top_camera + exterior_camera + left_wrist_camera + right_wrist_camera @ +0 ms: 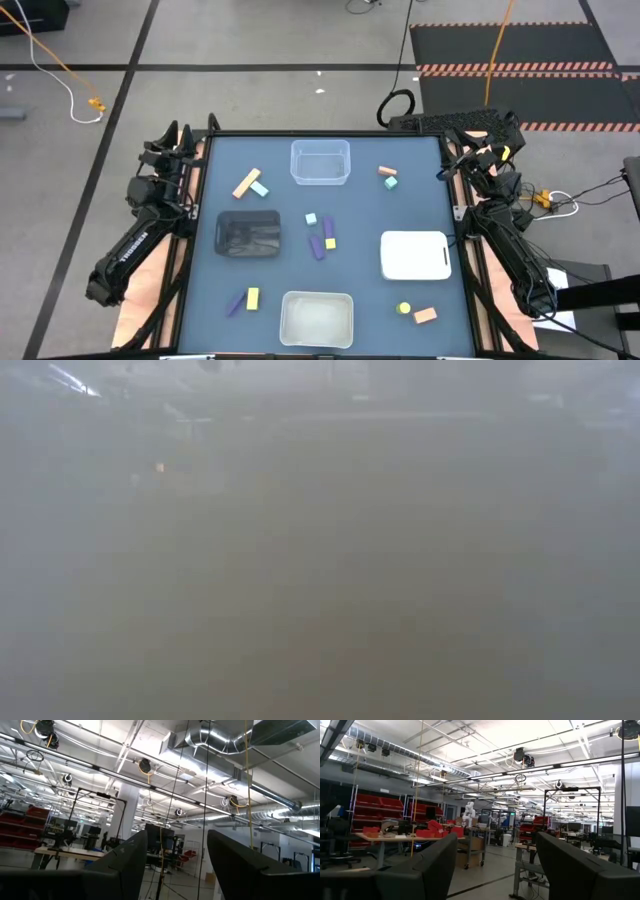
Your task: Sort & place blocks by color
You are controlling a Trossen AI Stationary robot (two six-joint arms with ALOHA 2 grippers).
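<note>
From the high view, the blue-grey table carries four containers: a clear tub at the far edge, a black tray left of centre, a white tray on the right and a light-grey tub at the near edge. The blocks lie loose between them: an orange bar touching a teal piece, an orange and teal pair right of the far tub, a teal cube and purple and yellow pieces in the middle, a purple bar and yellow cube near left, and a yellow-green round piece beside an orange block near right. Both arms are folded back off the table's sides, over grey floor with cables.

The low view is fogged over; perhaps faint lights along its top, nothing more.

The left wrist view shows the left gripper with fingers parted and empty, against ducts and ceiling lights.

The right wrist view shows the right gripper likewise spread and empty, before a workshop with red bins and benches
</note>
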